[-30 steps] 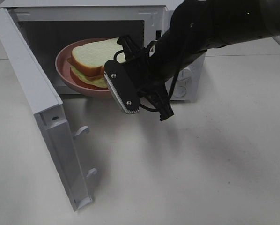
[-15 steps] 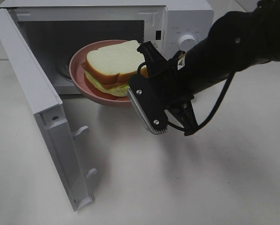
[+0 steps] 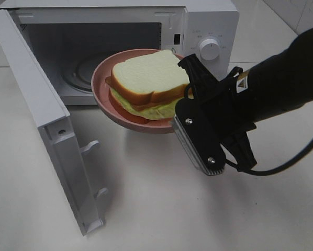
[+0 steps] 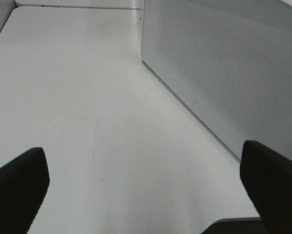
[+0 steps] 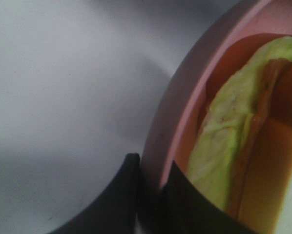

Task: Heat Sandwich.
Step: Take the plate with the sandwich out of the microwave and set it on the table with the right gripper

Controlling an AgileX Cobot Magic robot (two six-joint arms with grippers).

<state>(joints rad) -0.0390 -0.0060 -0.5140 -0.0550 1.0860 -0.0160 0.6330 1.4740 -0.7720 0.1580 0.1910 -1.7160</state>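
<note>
The sandwich (image 3: 148, 78), white bread with a tan crust and a green-yellow filling, lies on a round pink plate (image 3: 101, 83). The plate hangs in the air just in front of the open microwave (image 3: 209, 26). My right gripper (image 3: 186, 97) is shut on the plate's right rim. In the right wrist view the gripper (image 5: 153, 170) pinches the pink plate rim (image 5: 185, 97), one finger on each side, with the sandwich filling (image 5: 224, 146) just inside. My left gripper (image 4: 146, 187) is open and holds nothing, over the table beside the microwave door (image 4: 224, 73). It is out of the exterior high view.
The microwave door (image 3: 36, 104) stands swung open to the left, reaching toward the table's front. A glass turntable (image 3: 86, 73) lies inside the cavity. White tabletop (image 3: 161, 209) spreads below the plate.
My right gripper has drawn the plate with the sandwich out of the microwave cavity, moving right and toward the front. The door has not moved.
</note>
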